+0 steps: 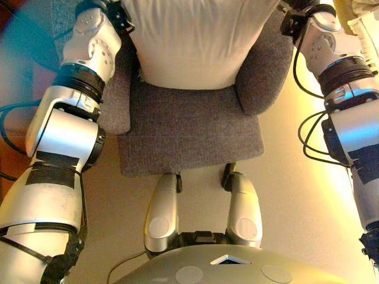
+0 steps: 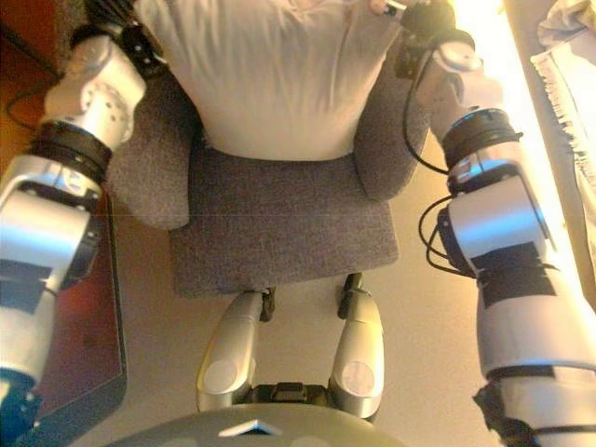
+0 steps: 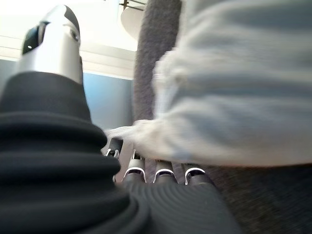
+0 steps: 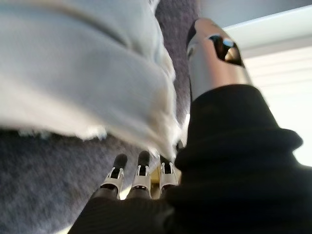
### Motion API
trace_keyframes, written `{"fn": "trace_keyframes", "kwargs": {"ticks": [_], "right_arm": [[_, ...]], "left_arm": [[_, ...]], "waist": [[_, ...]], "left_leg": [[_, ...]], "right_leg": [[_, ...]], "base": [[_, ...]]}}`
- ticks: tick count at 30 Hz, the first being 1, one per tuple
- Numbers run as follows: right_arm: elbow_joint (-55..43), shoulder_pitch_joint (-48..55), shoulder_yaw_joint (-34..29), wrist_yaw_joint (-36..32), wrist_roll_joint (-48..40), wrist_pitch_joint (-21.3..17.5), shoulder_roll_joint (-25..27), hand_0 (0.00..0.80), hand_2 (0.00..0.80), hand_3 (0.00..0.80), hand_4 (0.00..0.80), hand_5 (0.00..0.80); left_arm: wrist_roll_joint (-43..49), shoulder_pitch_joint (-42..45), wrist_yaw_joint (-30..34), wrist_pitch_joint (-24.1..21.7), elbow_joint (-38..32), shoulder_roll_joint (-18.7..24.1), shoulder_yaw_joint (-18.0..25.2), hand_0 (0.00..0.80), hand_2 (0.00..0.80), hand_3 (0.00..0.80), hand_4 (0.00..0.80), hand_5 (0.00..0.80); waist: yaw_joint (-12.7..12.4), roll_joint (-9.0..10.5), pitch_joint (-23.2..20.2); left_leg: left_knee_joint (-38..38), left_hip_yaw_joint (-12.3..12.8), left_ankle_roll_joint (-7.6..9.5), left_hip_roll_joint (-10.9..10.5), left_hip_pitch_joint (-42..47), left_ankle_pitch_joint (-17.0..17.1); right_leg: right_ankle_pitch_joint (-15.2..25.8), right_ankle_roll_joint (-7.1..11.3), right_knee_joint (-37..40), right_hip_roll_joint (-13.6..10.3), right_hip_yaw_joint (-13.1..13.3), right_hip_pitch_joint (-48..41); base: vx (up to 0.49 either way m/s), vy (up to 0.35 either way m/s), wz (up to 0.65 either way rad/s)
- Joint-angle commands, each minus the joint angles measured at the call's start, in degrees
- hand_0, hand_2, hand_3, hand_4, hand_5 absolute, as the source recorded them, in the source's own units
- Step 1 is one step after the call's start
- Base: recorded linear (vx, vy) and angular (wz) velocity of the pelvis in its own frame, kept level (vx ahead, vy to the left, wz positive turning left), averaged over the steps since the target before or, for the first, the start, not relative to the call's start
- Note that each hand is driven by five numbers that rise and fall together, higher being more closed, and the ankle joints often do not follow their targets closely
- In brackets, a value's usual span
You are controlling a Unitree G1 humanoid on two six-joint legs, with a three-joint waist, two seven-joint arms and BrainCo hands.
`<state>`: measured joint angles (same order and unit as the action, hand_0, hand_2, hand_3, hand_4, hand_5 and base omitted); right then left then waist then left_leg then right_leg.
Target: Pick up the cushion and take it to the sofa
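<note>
A white cushion [image 1: 198,41] stands on the seat of a grey armchair [image 1: 189,130], leaning against its back. My left hand [image 3: 73,146] is at the cushion's left side, between it and the armrest. Its fingers [image 3: 163,173] reach straight under the cushion's lower edge [image 3: 234,97] and its thumb stands apart. My right hand [image 4: 146,180] is at the cushion's right side [image 4: 73,73] in the same way, fingers under the edge. In the eye views my silver arms show, left [image 1: 112,15] and right [image 2: 419,23].
The armchair's padded armrests [image 1: 115,100] [image 1: 260,71] flank the cushion closely. A dark wooden piece of furniture [image 2: 84,354] stands at the left. White fringed cloth [image 2: 568,65] lies at the far right. Beige floor lies in front of the chair.
</note>
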<state>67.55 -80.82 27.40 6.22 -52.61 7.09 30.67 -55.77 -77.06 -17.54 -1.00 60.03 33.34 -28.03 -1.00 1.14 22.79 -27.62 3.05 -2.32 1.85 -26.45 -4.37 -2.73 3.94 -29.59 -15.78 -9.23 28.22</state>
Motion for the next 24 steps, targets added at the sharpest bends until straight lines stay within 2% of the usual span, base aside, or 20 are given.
{"fn": "trace_keyframes", "kwargs": {"ticks": [1,9,16,19,21,22,24], "right_arm": [[2.36,-3.75,0.23,1.18,-2.58,-2.58,3.45,0.0,0.0,0.0,0.0,0.0],[2.39,-1.51,-2.14,2.79,-2.87,-5.36,8.2,0.0,0.0,0.0,0.0,0.0],[0.28,0.94,-3.05,2.17,-1.22,-6.71,11.75,0.0,0.0,0.0,0.0,0.0],[-4.4,6.45,-4.1,0.04,2.84,-7.05,14.28,0.0,0.0,0.0,0.0,0.0],[-11.74,14.79,-6.2,-0.02,4.77,-8.29,15.19,0.0,0.0,0.0,0.0,0.0],[-15.74,18.89,-7.61,-0.29,4.49,-8.71,15.3,0.0,0.0,0.0,0.0,0.0],[-32.38,36.09,-14.89,1.89,4.9,-10.22,12.34,0.0,0.0,0.0,0.0,0.0]], "left_arm": [[2.88,-4.86,-0.72,-2.18,3.75,2.74,-0.83,0.0,0.0,0.0,0.0,0.0],[2.98,-3.29,-9.25,-7.38,5.06,8.48,1.14,0.0,0.0,0.0,0.0,0.0],[4.79,-0.62,-10.23,-11.44,2.4,11.2,2.99,0.0,0.0,0.0,0.0,0.0],[7.03,3.33,-10.82,-13.26,-1.7,13.11,4.53,0.0,0.0,0.0,0.0,0.0],[6.64,9.94,-9.39,-14.69,-7.95,14.35,7.43,0.0,0.0,0.0,0.0,0.0],[5.95,13.57,-7.57,-15.34,-10.89,14.45,9.27,0.0,0.0,0.0,0.0,0.0],[7.81,28.85,-1.28,-17.27,-23.04,11.88,17.31,0.0,0.0,0.0,0.0,0.0]], "waist": [[-0.24,-1.47,-5.38],[-0.61,-1.17,-8.3],[-0.51,-1.57,-11.08],[-0.29,-1.45,-12.68],[-0.35,-1.33,-13.69],[-0.32,-1.27,-14.13],[-0.27,-0.86,-15.12]], "left_leg": [[1.69,-0.17,-3.57,3.2,4.06,-2.04],[11.32,-0.27,-3.82,2.78,9.72,2.3],[20.22,1.66,-4.48,2.92,14.94,5.28],[22.13,2.02,-4.4,2.58,16.48,6.04],[23.23,2.19,-4.21,2.38,18.23,6.08],[23.81,2.28,-4.13,2.27,19.1,6.09],[24.38,2.37,-3.54,2.01,21.34,5.78]], "right_leg": [[-1.46,2.59,4.49,-0.78,1.48,-5.47],[1.2,2.77,13.44,0.46,-0.97,-11.19],[3.41,2.73,21.78,2.49,-3.4,-16.78],[4.13,2.59,23.96,3.21,-3.63,-18.68],[4.28,2.54,25.2,3.6,-3.84,-20.75],[4.36,2.6,25.83,3.75,-3.9,-21.71],[4.4,2.46,26.38,4.1,-4.04,-23.93]], "base": [[0.052,0.002,-0.02],[0.075,0.007,0.0],[0.07,0.031,0.08],[0.094,0.025,0.04],[0.138,0.014,0.05],[0.168,0.0,0.02],[0.198,-0.013,0.01]]}}
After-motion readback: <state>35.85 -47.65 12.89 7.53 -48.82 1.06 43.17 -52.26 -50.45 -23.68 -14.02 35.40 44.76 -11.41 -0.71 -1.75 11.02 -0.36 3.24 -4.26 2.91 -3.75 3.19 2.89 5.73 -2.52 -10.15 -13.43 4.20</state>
